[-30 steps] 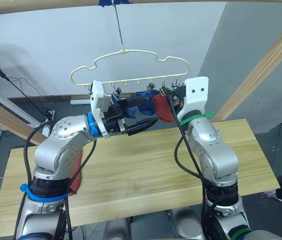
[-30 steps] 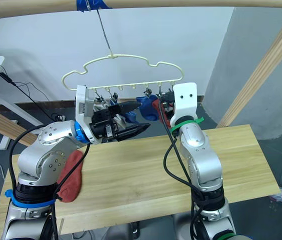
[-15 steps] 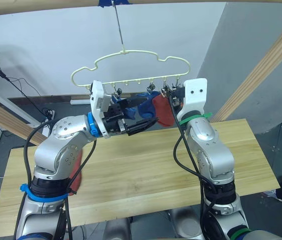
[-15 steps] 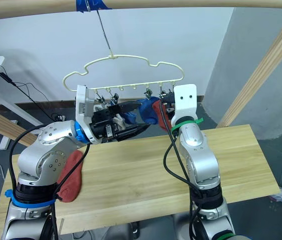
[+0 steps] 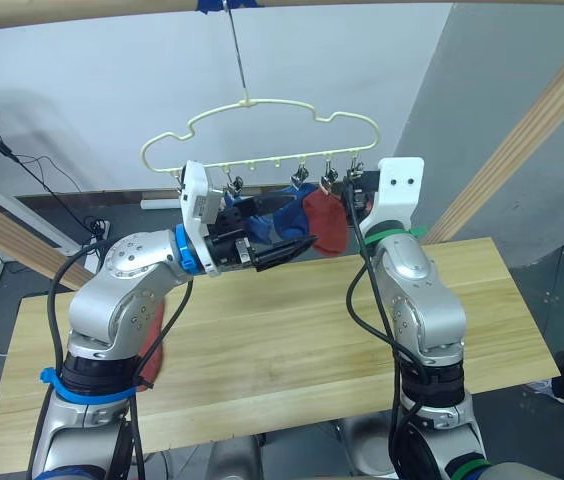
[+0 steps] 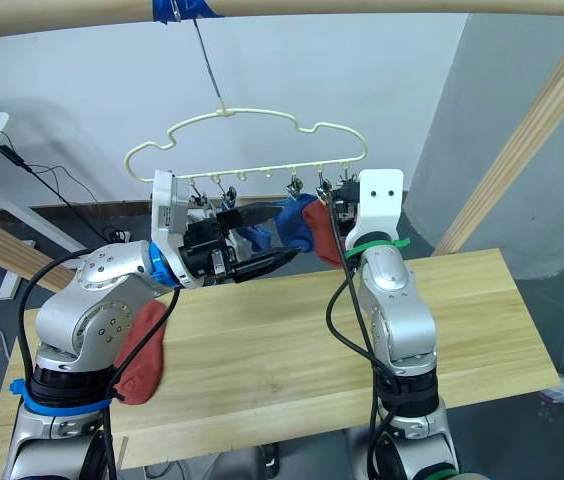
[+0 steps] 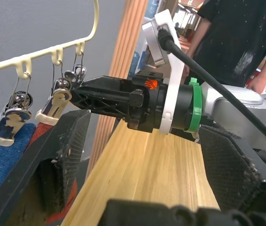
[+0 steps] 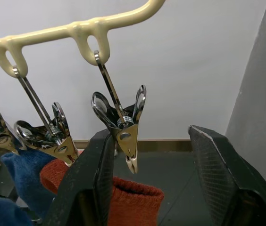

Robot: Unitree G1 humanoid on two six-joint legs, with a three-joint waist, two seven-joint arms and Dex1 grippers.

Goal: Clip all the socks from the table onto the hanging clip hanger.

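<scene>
Right wrist: clip (image 8: pixel 126 141) tip-down (vertical).

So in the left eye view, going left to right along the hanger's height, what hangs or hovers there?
Left gripper → blue sock → rust-red sock → right gripper, all just under the clip hanger.

The worktop (image 5: pixel 292 350) is a wide rectangle of light yellowish wood planks with visible grain. One rust-red sock (image 6: pixel 140 345) lies on it toward nine o'clock, close to the left edge and partly hidden behind the left arm. The planks from the middle out to three o'clock are bare.
</scene>
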